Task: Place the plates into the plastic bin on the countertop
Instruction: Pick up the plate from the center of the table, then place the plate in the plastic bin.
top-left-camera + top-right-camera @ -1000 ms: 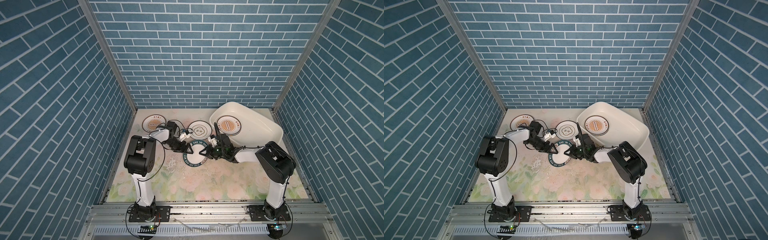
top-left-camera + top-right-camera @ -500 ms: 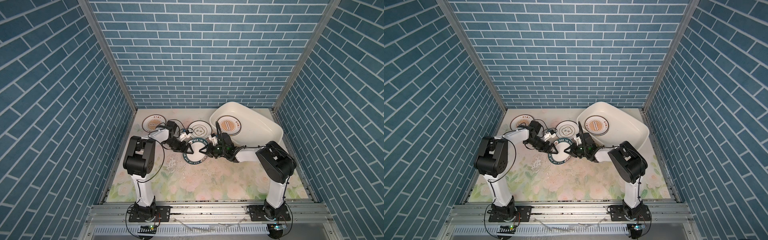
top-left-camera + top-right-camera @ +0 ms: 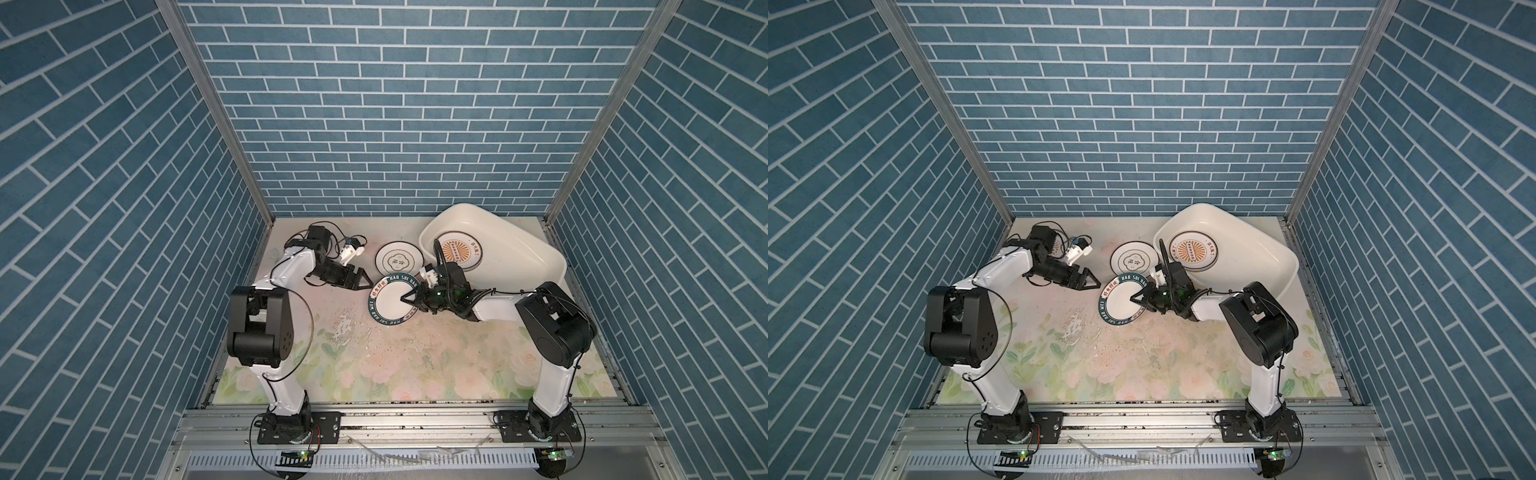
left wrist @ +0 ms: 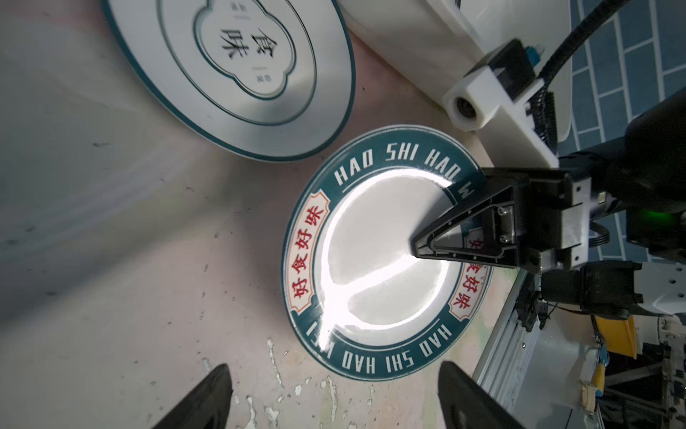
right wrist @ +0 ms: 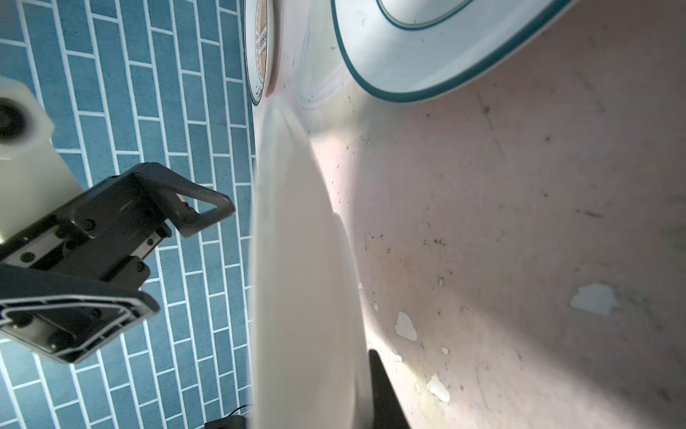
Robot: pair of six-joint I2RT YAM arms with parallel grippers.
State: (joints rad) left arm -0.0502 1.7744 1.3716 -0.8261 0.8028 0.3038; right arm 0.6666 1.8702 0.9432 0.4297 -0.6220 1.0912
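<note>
Aluminium rail (image 3: 415,419) runs along the near edge, and both your arm bases (image 3: 286,419) sit on it. Beyond it lies the pale countertop printed with pink flowers and green leaves (image 3: 436,365), its print scuffed into white flakes (image 3: 344,328) near the middle. Blue brick-pattern walls (image 3: 395,104) close the left, right and far sides.

Mid-counter, your right gripper (image 4: 417,250) is clamped on the right rim of the round white plate with a dark green lettered rim (image 3: 388,300). The plate sits tilted, and you cannot tell whether its left edge touches the counter. Your left gripper (image 4: 334,375) hangs just left of it, jaws spread wide and clear of the plate.

The rim reads "HAO SHI HAO WEI" in white, with red "好食好味" in cream panels. Just beyond, the white plate with a green quatrefoil emblem (image 3: 400,259), marked "食味", lies flat beside the bin.

At far right, the glossy cream plastic bin (image 3: 523,249) holds a white plate with an orange sunburst centre (image 3: 459,253); its lettering is too small to read.

Your right wrist view shows the gripped plate only edge-on and blurred, plus a sliver of another sunburst plate (image 5: 260,48).
</note>
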